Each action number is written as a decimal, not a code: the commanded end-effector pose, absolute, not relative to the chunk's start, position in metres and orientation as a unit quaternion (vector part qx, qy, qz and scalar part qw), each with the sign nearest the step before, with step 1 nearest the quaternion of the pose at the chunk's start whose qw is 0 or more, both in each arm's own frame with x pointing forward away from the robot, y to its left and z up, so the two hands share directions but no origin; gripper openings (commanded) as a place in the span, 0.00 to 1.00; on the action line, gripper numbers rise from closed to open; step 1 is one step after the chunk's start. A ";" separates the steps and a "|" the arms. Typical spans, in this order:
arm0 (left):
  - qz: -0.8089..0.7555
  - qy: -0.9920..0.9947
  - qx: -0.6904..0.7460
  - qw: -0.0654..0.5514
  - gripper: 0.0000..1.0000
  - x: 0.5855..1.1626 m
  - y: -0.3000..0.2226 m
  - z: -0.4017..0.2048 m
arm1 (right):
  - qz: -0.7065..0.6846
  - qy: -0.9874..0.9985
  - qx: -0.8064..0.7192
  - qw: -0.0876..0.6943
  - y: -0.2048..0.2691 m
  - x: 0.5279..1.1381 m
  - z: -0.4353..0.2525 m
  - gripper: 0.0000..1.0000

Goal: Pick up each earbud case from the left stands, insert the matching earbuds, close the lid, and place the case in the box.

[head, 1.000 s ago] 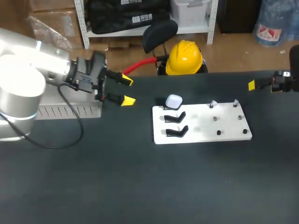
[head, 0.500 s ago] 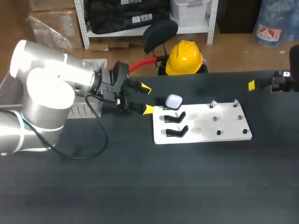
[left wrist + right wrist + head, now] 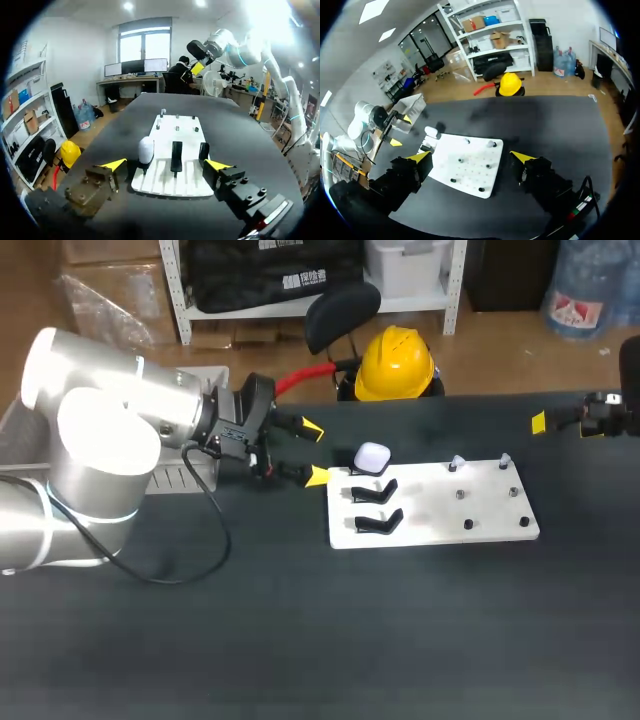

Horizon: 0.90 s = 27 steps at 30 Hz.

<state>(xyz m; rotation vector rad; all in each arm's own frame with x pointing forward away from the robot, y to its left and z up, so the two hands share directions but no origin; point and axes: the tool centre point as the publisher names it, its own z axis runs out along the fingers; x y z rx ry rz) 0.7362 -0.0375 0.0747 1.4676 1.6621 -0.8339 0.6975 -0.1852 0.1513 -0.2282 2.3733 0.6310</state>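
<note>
A white earbud case (image 3: 372, 457) sits on the farthest of three black stands at the left end of a white board (image 3: 440, 508). The two nearer stands (image 3: 376, 507) are bare. Small earbuds (image 3: 456, 462) stand on pegs at the board's far right side. My left gripper (image 3: 315, 452) is open just left of the board. In the left wrist view the left gripper (image 3: 166, 165) faces the board's end, with the case (image 3: 145, 150) ahead, nearer one finger. My right gripper (image 3: 470, 156) is open, high above the table's right part, looking down on the board (image 3: 475, 145).
A grey box (image 3: 190, 478) stands at the table's far left, partly hidden behind my left arm. In the right wrist view the box (image 3: 411, 106) lies beyond the board. The black tabletop (image 3: 350, 630) spreads wide in front of the board.
My left arm swung right, bringing its open gripper from beside the grey box up to the board's left end; over the last half second it barely shifted. The right arm kept still.
</note>
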 end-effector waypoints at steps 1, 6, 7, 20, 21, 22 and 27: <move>-0.333 0.637 0.578 0.385 1.00 0.744 -0.044 0.061 | 0.242 0.908 -0.088 0.331 -0.185 0.698 0.151 1.00; -0.336 0.630 0.585 0.384 1.00 0.752 -0.052 0.055 | 0.242 0.908 -0.088 0.331 -0.185 0.698 0.151 1.00; -0.337 0.631 0.585 0.382 1.00 0.754 -0.055 0.053 | 0.242 0.908 -0.088 0.331 -0.185 0.698 0.151 1.00; -0.351 0.619 0.600 0.366 1.00 0.781 -0.078 0.043 | 0.242 0.908 -0.088 0.331 -0.185 0.698 0.151 1.00; -0.352 0.617 0.603 0.363 1.00 0.782 -0.079 0.043 | 0.242 0.908 -0.088 0.331 -0.185 0.698 0.151 1.00; -0.353 0.614 0.605 0.363 1.00 0.784 -0.080 0.043 | 0.242 0.908 -0.088 0.331 -0.185 0.698 0.151 1.00; -0.360 0.610 0.610 0.356 1.00 0.792 -0.084 0.037 | 0.242 0.908 -0.088 0.331 -0.185 0.698 0.151 1.00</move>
